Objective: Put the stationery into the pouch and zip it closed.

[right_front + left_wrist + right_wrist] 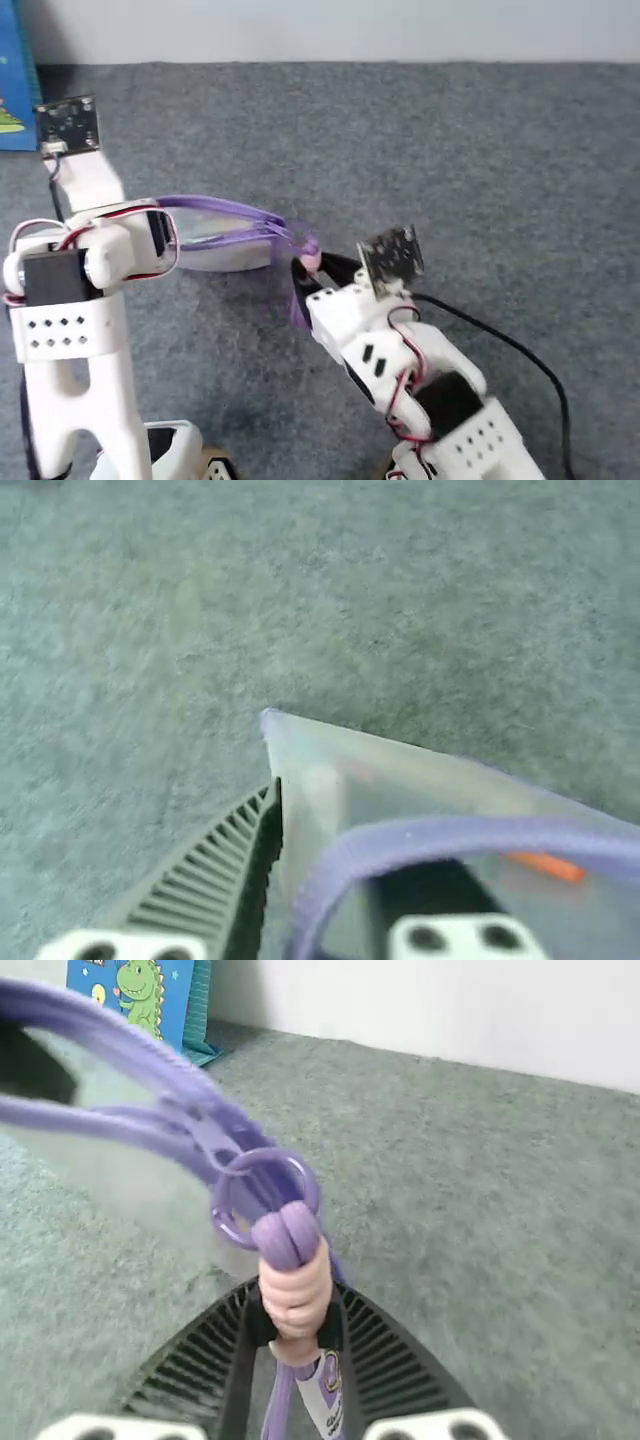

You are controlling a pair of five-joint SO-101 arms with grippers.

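High view has the clear pouch (228, 252) stretched between both arms over the grey desk (480, 160). Its end is between the left tool's opening jaws; the right tool (305, 272) pinches the pink zipper pull (295, 1295) (zip gaping, an orange item (545, 865) inside).

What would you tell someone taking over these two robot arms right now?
Left gripper: opening around one end of the pouch.
Right gripper: shut on the zip pull at the other end.
Done: an orange item lies inside the pouch.
Left: the zip gapes open, so it probably needs drawing shut while the left gripper holds the pouch.
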